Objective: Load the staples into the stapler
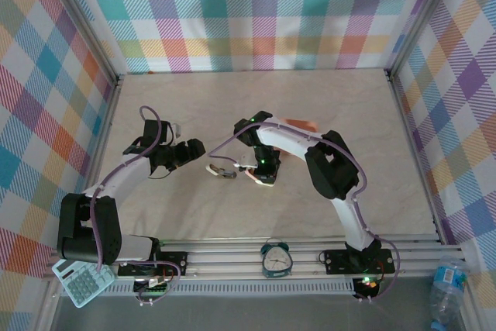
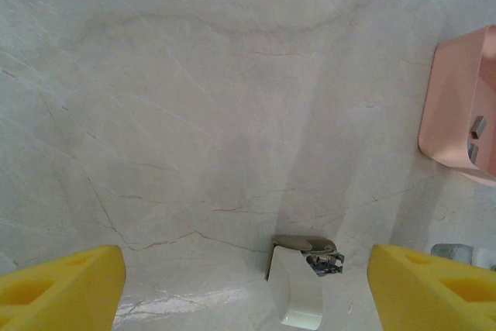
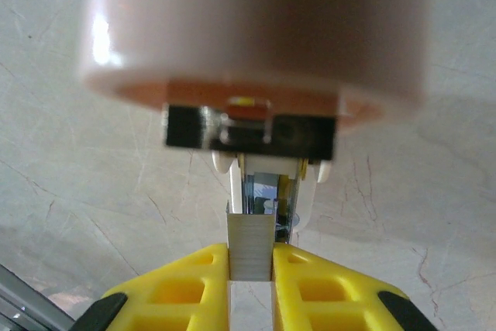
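Since the right gripper [image 3: 249, 263] is pinched tight on a strip [image 3: 249, 239] of staples and holds it at the mouth of the stapler [image 3: 256, 36], the step in hand looks to be the feeding itself. In the right wrist view the strip stands on end between the yellow fingers [image 3: 209, 269]. Its far edge is touching or just short of the channel [image 3: 260, 191] between the two white rails; I cannot tell which. The stapler's pink top sits close to the lens and is blurred.

To do this well, I'd say the strip wants to go in dead straight, in line with the channel. It should not be cocked to one side, since a corner could catch on a rail. The push should be slow and gentle, because a strip like this will likely snap or buckle if forced. The fingers should let go only once most of the strip lies inside, so it can't tip out. The stapler is small and the table [image 2: 194, 114] looks smooth, so it may skate away under the push.

The left gripper [image 1: 191, 151] hangs with its jaws wide apart and nothing in them. A white stapler [image 2: 298, 288] lies open just ahead of it, and a pink tray [image 2: 453, 106] sits off to the side. That free hand could brace the stapler being loaded.
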`<state>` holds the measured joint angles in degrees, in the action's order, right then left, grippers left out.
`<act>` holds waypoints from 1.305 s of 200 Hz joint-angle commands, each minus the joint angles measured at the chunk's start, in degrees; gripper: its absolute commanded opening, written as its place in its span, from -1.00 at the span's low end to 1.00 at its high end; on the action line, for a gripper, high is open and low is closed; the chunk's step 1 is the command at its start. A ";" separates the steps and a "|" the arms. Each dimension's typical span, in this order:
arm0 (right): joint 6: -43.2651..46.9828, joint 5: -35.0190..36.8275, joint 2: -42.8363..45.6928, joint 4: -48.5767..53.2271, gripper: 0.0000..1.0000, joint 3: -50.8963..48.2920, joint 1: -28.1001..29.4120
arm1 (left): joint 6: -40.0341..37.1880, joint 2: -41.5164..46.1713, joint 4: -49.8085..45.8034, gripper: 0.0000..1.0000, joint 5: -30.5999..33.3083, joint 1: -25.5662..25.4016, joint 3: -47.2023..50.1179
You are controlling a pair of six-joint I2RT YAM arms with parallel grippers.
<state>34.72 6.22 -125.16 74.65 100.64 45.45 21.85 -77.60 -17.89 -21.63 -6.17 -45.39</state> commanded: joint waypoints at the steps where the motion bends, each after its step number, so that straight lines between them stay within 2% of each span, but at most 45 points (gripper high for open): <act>1: -0.84 0.20 0.10 1.13 -0.65 1.55 0.08 | 0.47 0.35 0.04 0.63 -1.04 0.67 1.00; 131: -2.06 -2.23 2.57 -1.48 -0.64 0.63 -1.85 | -0.05 0.77 1.18 0.61 -1.75 0.67 1.37; 209: -7.32 -9.28 12.40 -7.20 -0.64 -7.21 -6.06 | -1.71 6.84 -0.52 0.52 -1.76 -0.04 -1.70; 261: -15.46 -13.73 20.13 -12.21 -0.65 -16.56 -11.15 | -7.32 7.67 -1.60 0.47 -4.45 -5.16 -6.91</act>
<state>24.51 -3.57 -108.73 64.82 87.48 36.38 18.55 -70.08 -19.27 -22.72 -8.16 -48.86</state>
